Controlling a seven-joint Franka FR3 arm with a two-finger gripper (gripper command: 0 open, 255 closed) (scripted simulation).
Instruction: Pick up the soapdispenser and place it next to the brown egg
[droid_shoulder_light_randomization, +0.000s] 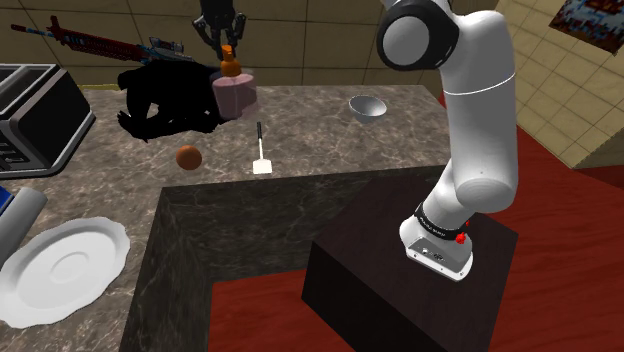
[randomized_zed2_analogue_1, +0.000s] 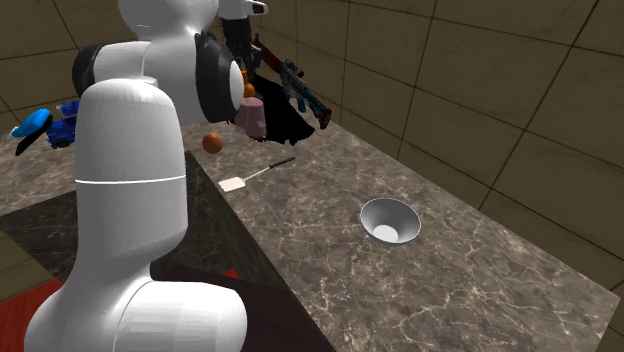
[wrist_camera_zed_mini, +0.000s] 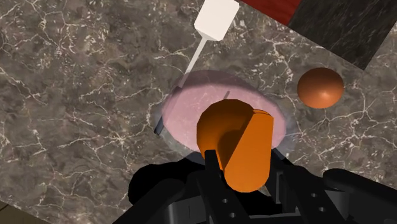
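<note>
Gripper (wrist_camera_zed_mini: 245, 183) pinched the orange pump of the pink soap dispenser (wrist_camera_zed_mini: 191, 118), which sat directly under it above the marble counter (wrist_camera_zed_mini: 76, 102), near the brown egg (wrist_camera_zed_mini: 320, 87).

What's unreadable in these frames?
- Soap dispenser: second exterior view, partly hidden by the arm.
- Its base: wrist view, covered by its own orange pump.
- Toaster: shoulder view, cut by the left edge.
- Black shape behind the dispenser: shoulder view, featureless, unidentifiable.
</note>
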